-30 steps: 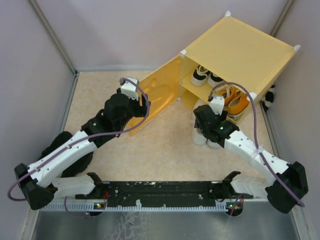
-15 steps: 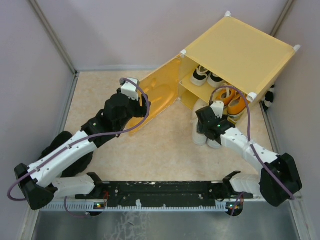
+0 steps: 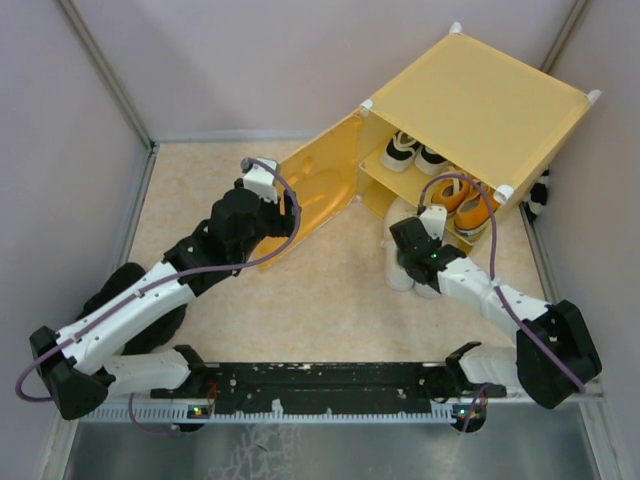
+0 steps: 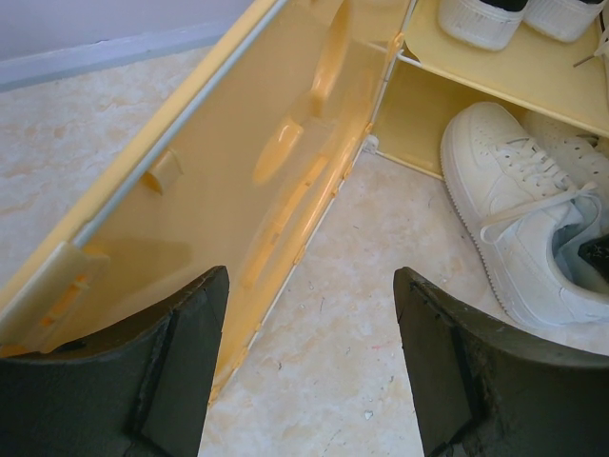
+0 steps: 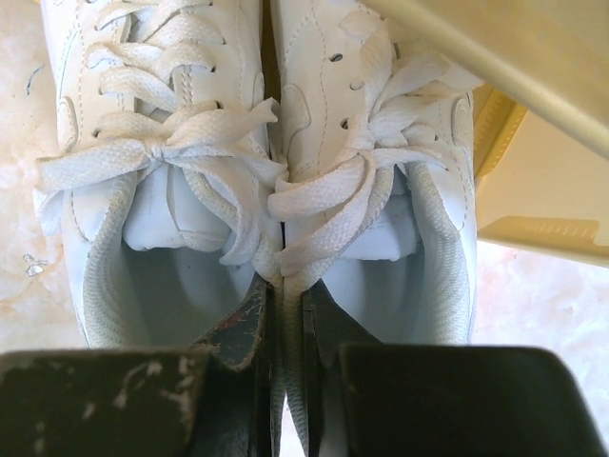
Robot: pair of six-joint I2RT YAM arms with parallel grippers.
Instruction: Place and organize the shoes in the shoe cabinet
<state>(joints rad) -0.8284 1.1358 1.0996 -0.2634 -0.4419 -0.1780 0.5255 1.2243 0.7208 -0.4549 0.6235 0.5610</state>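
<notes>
The yellow shoe cabinet [image 3: 480,95] stands at the back right with its door [image 3: 310,195] swung open. A black-and-white pair [image 3: 415,152] sits on its upper shelf and an orange pair [image 3: 465,205] beside it. The off-white pair [image 5: 257,143] lies side by side on the floor in front of the lower compartment. My right gripper [image 5: 285,314] is shut on the two inner collars of the off-white shoes, one finger inside each shoe. My left gripper [image 4: 309,352] is open over bare floor beside the door [image 4: 219,181], holding nothing, with an off-white shoe [image 4: 519,214] to its right.
Pale walls close in the left, back and right sides. The cabinet's shelf edge [image 5: 495,57] hangs just above the off-white shoes' toes. A black-and-white object [image 3: 540,195] lies behind the cabinet's right corner. The arms' base rail [image 3: 330,385] runs along the near edge.
My right gripper has pushed down into the off-white pair and closed on their inner collars. The right arm has drawn in slightly. The left arm has not moved.
</notes>
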